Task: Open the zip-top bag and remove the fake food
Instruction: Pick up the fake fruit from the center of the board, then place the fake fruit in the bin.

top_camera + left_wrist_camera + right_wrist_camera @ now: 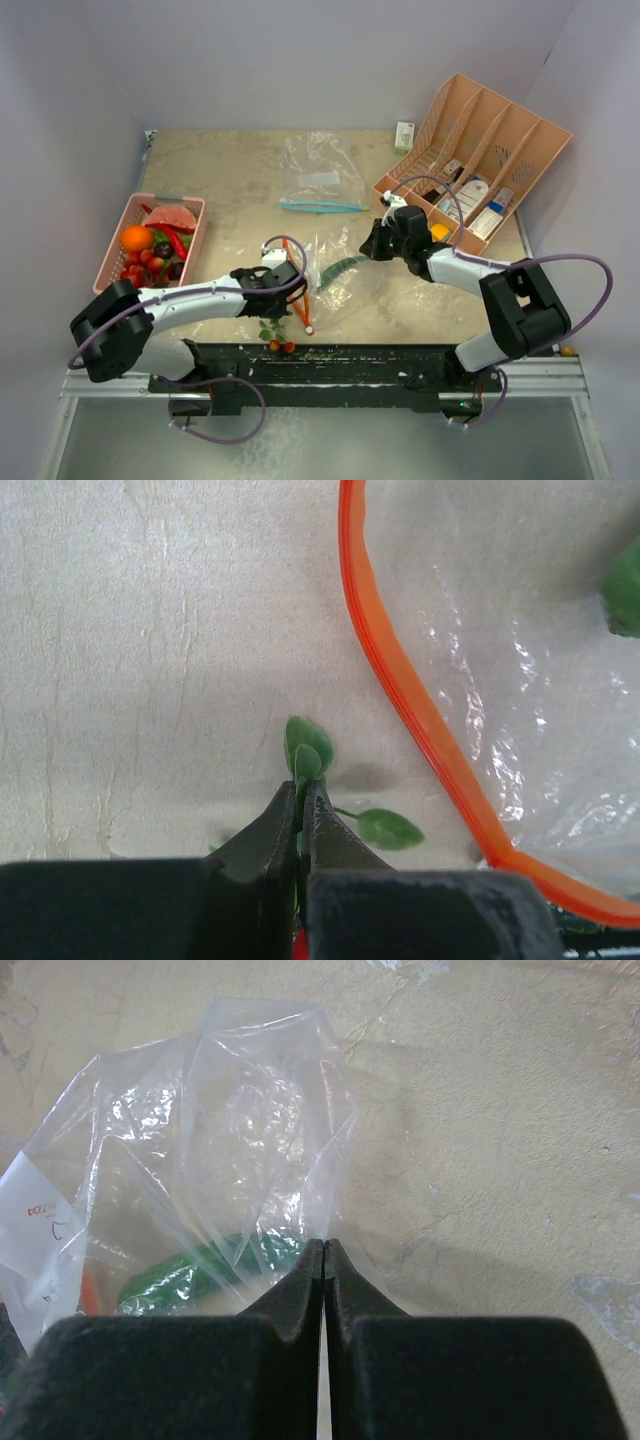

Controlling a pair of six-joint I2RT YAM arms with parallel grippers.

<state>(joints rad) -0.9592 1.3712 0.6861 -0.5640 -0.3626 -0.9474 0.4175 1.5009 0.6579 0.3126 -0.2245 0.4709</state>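
Task midway: the orange-zipped bag (335,275) lies open on the bench, with much fake food in the pink basket (113,245), the left pincer (303,790) closed on a green leaf sprig (308,745) beside the bag's mouth, the right pincer (324,1250) pinching its film, and one green piece (200,1265) left inside.

at my table (220,170) | far left: pink basket (110,250) | far right: peach divided organizer (497,118), tilted, white bottles and boxes (470,195) in its slots | by back wall, just left of it: small white box (404,135) | middle, beyond me: flat clear bag with teal seal (320,185)
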